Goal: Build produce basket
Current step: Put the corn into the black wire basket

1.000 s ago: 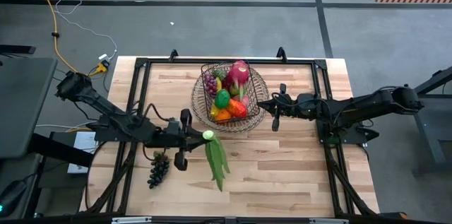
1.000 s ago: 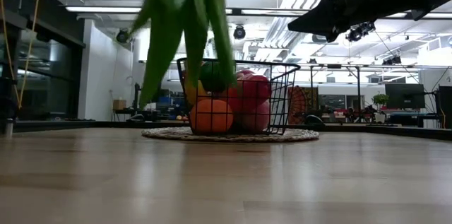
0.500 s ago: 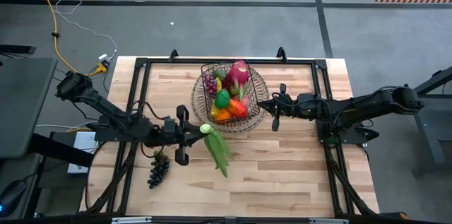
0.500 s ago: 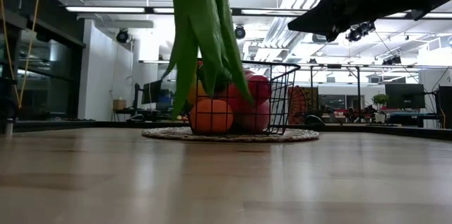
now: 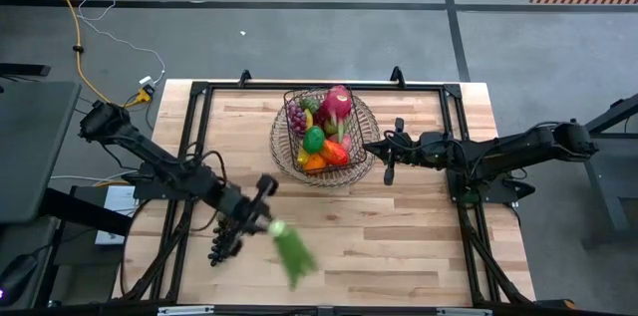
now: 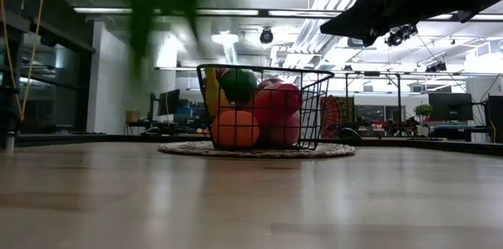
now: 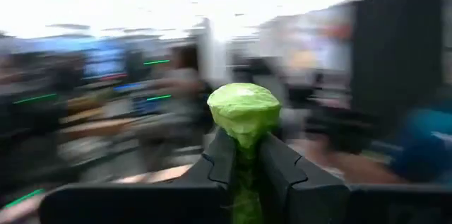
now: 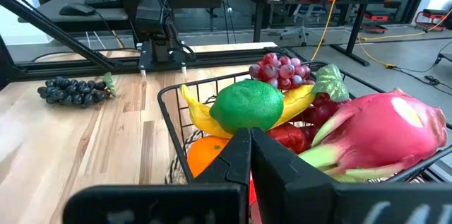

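Your left hand is clenched on the stem end of the bunch of leafy greens, which hangs over the near-left part of the bench, well apart from the basket. In the left wrist view the bunch's pale green cap sits pinched between the two fingers, so the grip looks centred, but the broad leaves trail loose below it.

The basket stands on a round woven tray toward the far middle of the bench and is already well filled: dragon fruit, banana, red grapes, a round green fruit and an orange. Room is short, so carry the greens high enough that the dangling tips clear the wire rim, and slow down before arriving; a swinging bunch is likely to snag the mesh or knock fruit out. Lower the tips first into a gap along the near side, then let the stem follow so the leaves lie across the pile, and let go only once their weight rests on it.

Your right hand waits just beside the basket's right side, fingers closed on nothing. Keep it there, or draw it back if the left arm needs that space.

The dark grapes lie on the bench near the left hand, not yet loaded.
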You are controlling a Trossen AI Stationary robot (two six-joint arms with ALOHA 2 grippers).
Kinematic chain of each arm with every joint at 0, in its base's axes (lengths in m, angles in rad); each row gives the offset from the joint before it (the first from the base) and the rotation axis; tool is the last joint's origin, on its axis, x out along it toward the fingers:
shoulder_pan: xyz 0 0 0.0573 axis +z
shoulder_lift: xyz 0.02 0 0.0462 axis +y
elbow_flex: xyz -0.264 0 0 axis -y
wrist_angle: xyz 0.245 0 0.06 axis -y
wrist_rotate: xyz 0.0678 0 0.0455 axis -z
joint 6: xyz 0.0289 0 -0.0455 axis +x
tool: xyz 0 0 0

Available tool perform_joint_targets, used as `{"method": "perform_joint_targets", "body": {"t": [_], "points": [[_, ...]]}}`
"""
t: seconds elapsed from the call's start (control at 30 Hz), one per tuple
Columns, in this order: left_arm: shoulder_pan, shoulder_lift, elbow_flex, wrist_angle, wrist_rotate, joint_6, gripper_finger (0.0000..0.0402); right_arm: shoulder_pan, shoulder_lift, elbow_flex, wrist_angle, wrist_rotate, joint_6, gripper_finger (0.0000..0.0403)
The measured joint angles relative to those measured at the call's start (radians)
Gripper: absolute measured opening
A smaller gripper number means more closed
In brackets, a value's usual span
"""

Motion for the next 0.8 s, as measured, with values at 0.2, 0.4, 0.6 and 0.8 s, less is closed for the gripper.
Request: {"method": "perform_joint_targets", "body": {"t": [0.2, 0.4, 0.6, 0.8], "points": [[0.001, 0.0, 0.0, 0.053, 0.462, -0.015, 0.0021, 0.0, 0.0, 0.0, 0.0, 0.0, 0.0, 0.0], [-0.003, 0.0, 0.001, 0.144, 0.745, -0.118, 0.0021, 0.0, 0.0, 0.0, 0.0, 0.0, 0.0, 0.0], [-0.017, 0.0, 0.001, 0.181, 0.813, -0.135, 0.0021, 0.0, 0.0, 0.0, 0.0, 0.0, 0.0, 0.0], [-0.014, 0.0, 0.001, 0.179, 0.798, -0.135, 0.0021, 0.0, 0.0, 0.0, 0.0, 0.0, 0.0, 0.0]]}}
